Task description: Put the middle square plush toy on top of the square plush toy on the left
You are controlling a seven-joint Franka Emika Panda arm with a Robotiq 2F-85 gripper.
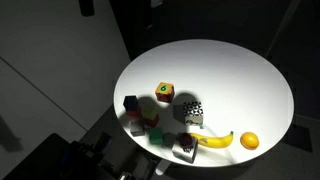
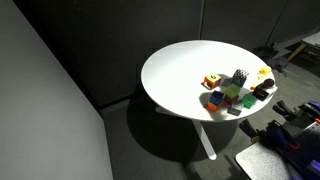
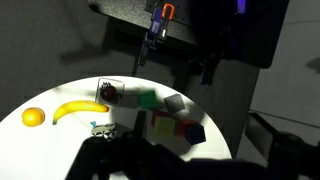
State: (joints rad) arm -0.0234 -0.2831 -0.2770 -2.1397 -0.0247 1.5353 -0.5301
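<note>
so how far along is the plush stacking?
Done: nothing visible. The yellow-and-orange plush cube and black-and-white plush cube sit apart on the round white table, neither on another toy. In hand: nothing I can see; the hand is a dark shape low in the wrist view, jaws unreadable. Left: grasp, lift, stack.

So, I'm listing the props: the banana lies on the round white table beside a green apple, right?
Not quite. The banana does lie on the round white table, but beside it is an orange-yellow fruit, not a green apple. An exterior view shows this, and so does the wrist view.
</note>
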